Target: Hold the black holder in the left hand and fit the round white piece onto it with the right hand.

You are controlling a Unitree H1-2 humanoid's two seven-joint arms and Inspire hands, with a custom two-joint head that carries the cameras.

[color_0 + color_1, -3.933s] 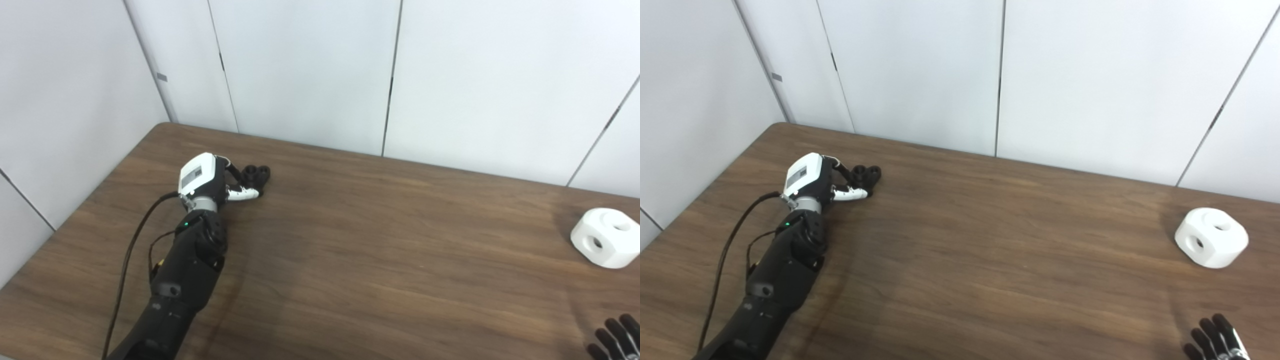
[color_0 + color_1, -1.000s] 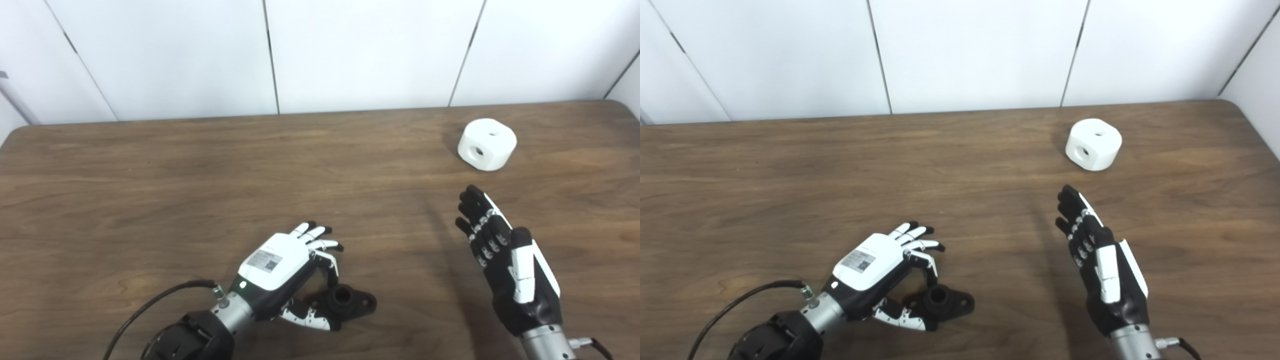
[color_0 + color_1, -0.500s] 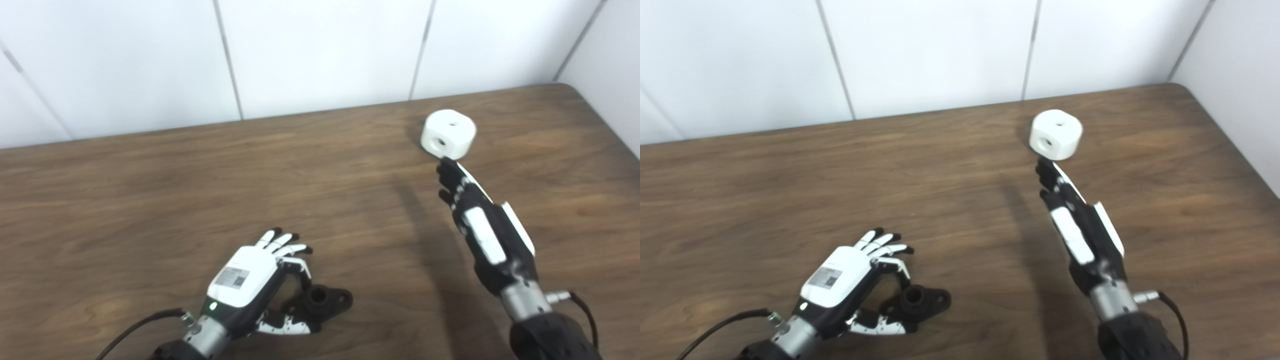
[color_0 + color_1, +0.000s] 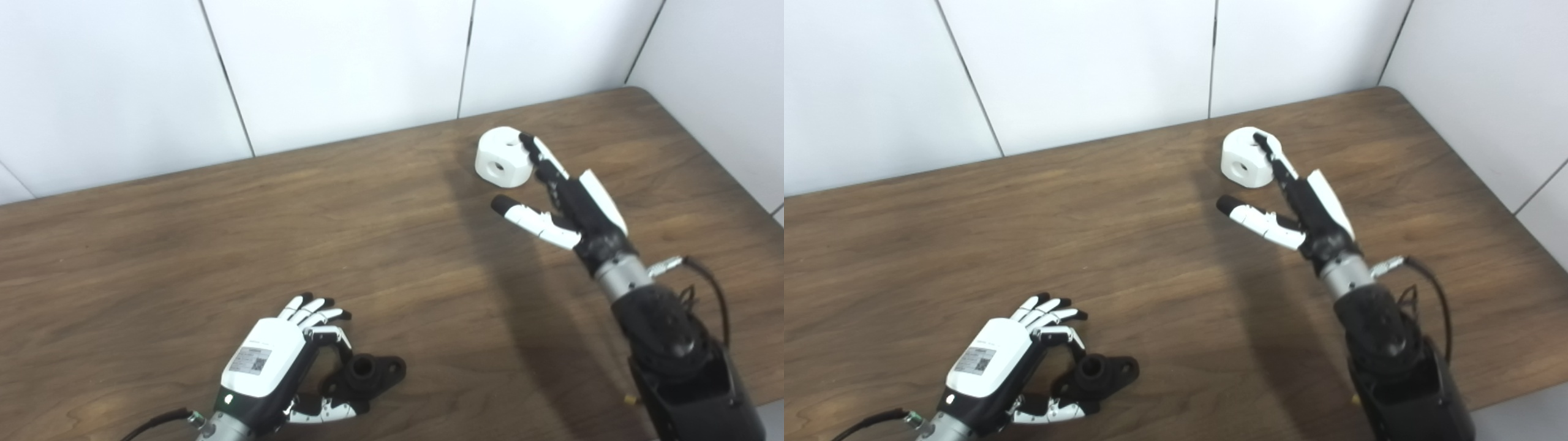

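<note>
The black holder (image 4: 369, 372) lies on the brown table (image 4: 184, 245) near the front edge. My left hand (image 4: 275, 361) is shut on it, thumb and forefinger pinching its left end, the other fingers spread above. The round white piece (image 4: 499, 160) with holes in its top and side stands at the back right. My right hand (image 4: 566, 199) is open, its fingers (image 4: 1274, 158) stretched along the piece's right side and its thumb spread out to the left in front of it. I cannot tell whether the fingers touch the piece.
White wall panels close the back and the right side. The table's rounded back right corner (image 4: 637, 92) and right edge (image 4: 735, 196) lie just beyond the white piece. A cable (image 4: 704, 275) loops off the right wrist.
The camera has swung right. My right hand has reached forward to the white piece, fingers now alongside it and thumb spread out. My left hand still holds the holder in place.
</note>
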